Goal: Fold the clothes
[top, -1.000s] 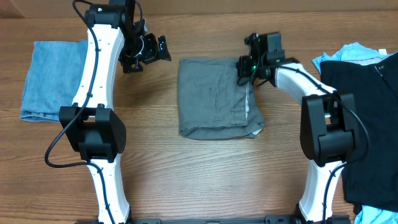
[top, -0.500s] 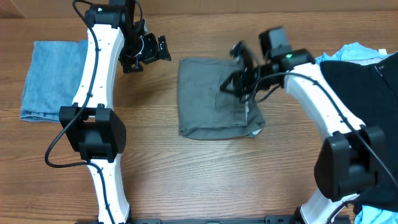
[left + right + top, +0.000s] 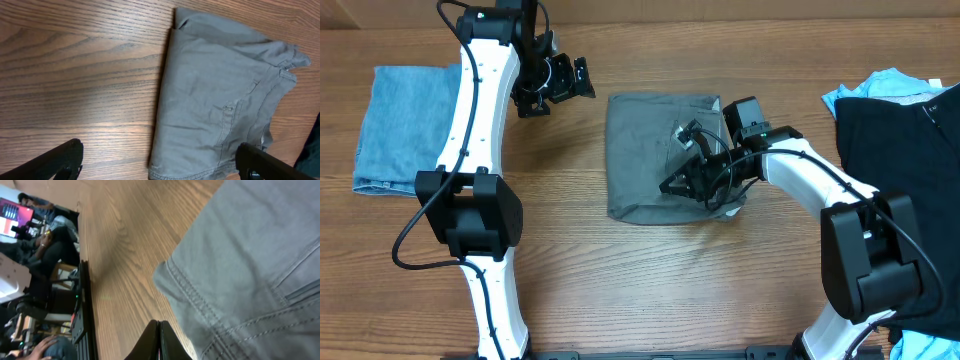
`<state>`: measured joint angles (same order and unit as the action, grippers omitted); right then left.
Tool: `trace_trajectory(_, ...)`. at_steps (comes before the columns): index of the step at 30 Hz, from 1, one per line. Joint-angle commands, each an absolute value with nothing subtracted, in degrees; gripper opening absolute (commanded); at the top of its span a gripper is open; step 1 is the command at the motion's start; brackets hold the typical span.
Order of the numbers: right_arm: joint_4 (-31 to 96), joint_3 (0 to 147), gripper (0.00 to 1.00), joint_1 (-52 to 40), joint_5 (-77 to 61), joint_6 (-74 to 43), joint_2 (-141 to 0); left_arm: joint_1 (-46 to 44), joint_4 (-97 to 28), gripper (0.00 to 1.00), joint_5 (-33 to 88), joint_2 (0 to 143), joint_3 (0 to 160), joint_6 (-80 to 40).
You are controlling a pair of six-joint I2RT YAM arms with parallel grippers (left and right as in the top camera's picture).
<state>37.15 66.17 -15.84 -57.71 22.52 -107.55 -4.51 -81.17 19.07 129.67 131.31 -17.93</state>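
The grey shorts lie folded in a rough square at the table's centre; they also show in the left wrist view and the right wrist view. My right gripper is shut with nothing seen between its fingers, low over the shorts' front right part near a stitched corner. My left gripper is open and empty, held above the table to the far left of the shorts. A black garment and a light-blue garment lie at the right edge.
A folded blue denim piece lies at the far left. Bare wooden table lies in front of the shorts. The arm bases stand at the table's front edge.
My right gripper has swung from the shorts' far right corner down and left over the shorts' front right part. The left arm has not moved.
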Motion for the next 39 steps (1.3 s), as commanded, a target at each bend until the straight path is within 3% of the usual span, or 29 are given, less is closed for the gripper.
trace_trajectory(1, 34.1, 62.5, 0.04, -15.8, -58.9, 23.2, -107.5, -4.9, -81.1, 1.00, 18.9, 129.4, 133.0, -18.0)
trace_trajectory(5, 28.7, 57.8, 0.04, -15.8, -54.0, 22.0, -107.5, -4.9, -81.1, 1.00, 18.9, 129.4, 133.0, -18.0)
trace_trajectory(9, 21.6, 54.4, 0.04, -15.7, -45.6, 13.2, -107.5, -4.9, -81.1, 1.00, 18.9, 129.4, 133.0, -18.0)
trace_trajectory(15, 22.0, 54.5, 0.04, -15.7, -35.1, 5.5, -107.5, -4.9, -81.1, 1.00, 18.9, 129.4, 133.0, -18.0)
trace_trajectory(20, 31.3, 61.5, 0.04, -15.7, -39.4, 5.5, -104.9, -4.9, -81.1, 1.00, 18.9, 129.4, 133.0, -18.0)
trace_trajectory(24, 41.2, 68.5, 0.04, -14.0, -30.3, 2.3, -100.7, -4.9, -81.1, 1.00, 18.9, 129.4, 133.0, -18.0)
trace_trajectory(26, 42.9, 68.8, 0.14, -13.0, -25.6, 0.8, -99.6, -4.9, -81.1, 1.00, 18.9, 129.4, 133.0, -18.0)
trace_trajectory(28, 44.5, 68.5, 0.37, -12.7, -22.8, 0.8, -99.9, -4.9, -81.1, 1.00, 18.9, 129.4, 133.0, -18.0)
trace_trajectory(30, 46.0, 68.2, 0.43, -12.7, -20.3, 0.8, -100.8, -4.9, -81.1, 1.00, 18.9, 129.4, 133.0, -18.0)
trace_trajectory(39, 39.9, 62.9, 0.45, -12.8, -19.9, 0.8, -103.6, -4.9, -81.1, 1.00, 18.9, 129.4, 133.0, -18.0)
